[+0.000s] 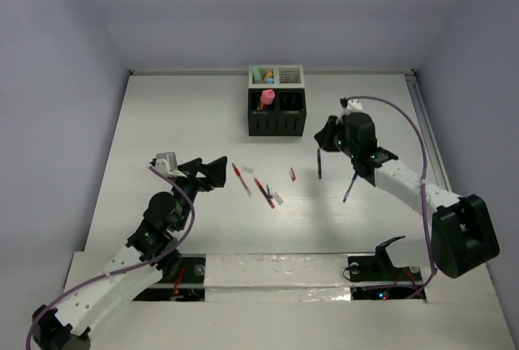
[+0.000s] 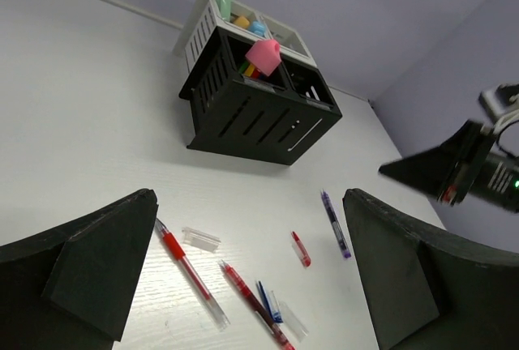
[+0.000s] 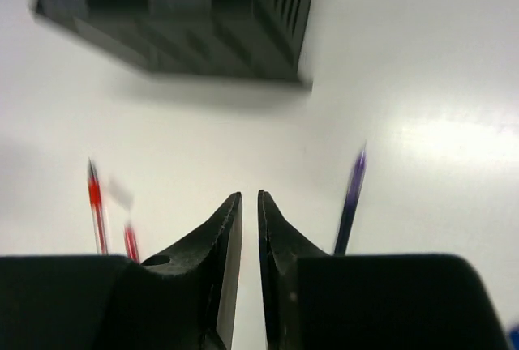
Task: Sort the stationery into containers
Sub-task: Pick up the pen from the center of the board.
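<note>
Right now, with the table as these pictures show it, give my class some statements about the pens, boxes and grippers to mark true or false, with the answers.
1. The left gripper is open. True.
2. The pink marker lies on the table. False: it stands in the black box.
3. The right gripper holds the purple pen. False: its jaws are almost together with nothing between them, and the pen lies on the table beside it.
4. Red pens lie on the table. True.
</note>
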`<control>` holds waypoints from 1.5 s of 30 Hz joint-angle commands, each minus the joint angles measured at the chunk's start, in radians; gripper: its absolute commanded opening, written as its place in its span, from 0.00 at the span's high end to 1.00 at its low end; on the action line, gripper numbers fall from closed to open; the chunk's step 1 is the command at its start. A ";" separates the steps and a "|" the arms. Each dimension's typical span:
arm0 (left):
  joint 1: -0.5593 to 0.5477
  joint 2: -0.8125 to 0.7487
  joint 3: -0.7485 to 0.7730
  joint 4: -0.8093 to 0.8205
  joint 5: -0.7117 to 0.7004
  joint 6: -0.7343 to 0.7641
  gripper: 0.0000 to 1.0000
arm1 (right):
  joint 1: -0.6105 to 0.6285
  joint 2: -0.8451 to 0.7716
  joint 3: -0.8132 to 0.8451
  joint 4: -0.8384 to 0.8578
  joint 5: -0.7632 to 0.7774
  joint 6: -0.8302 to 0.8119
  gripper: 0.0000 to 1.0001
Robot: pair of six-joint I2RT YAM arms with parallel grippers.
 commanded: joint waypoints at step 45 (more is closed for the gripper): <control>-0.002 0.532 0.119 0.343 0.615 0.023 0.52 | 0.261 0.003 0.019 0.076 0.180 0.015 1.00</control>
